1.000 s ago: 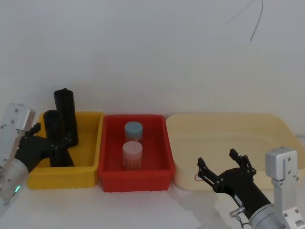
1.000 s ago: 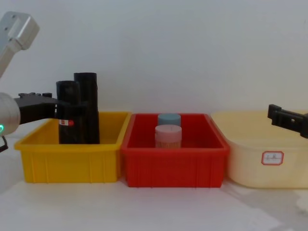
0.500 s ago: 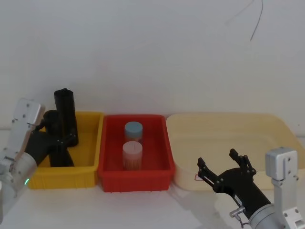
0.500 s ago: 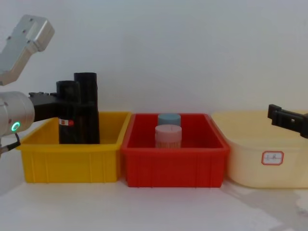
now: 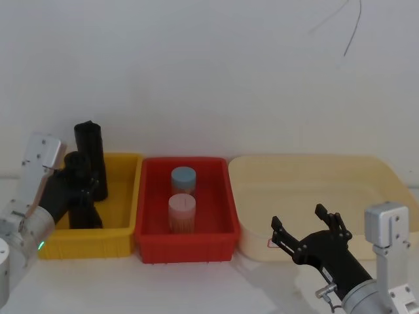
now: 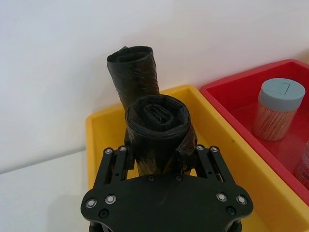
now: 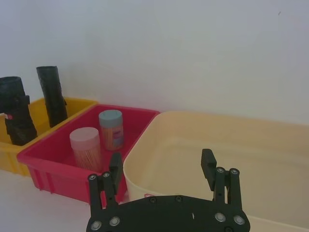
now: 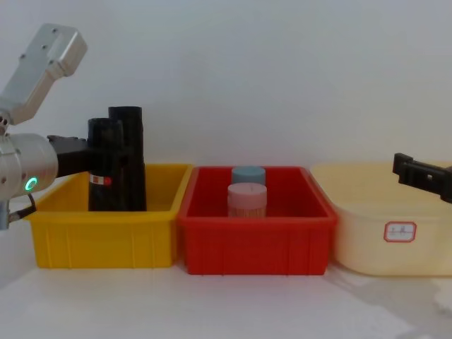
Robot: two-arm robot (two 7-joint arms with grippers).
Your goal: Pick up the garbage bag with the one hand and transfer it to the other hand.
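White worktop (image 8: 212,304), yellow bin (image 8: 106,244).
Left claw (image 6: 159,162) was closing on garbage bag (image 6: 157,121); right claw (image 7: 161,166) stood apart. Vertical lift judged best, clearing neighbouring roll (image 6: 135,67).

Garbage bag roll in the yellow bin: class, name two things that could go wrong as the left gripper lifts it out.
1. The plain black plastic roll stands close behind the labelled black garbage bag roll the left gripper is closing on; lifting may drag or topple it.
2. The wall of the yellow plastic bin is near; a tilted lift could catch its rim.
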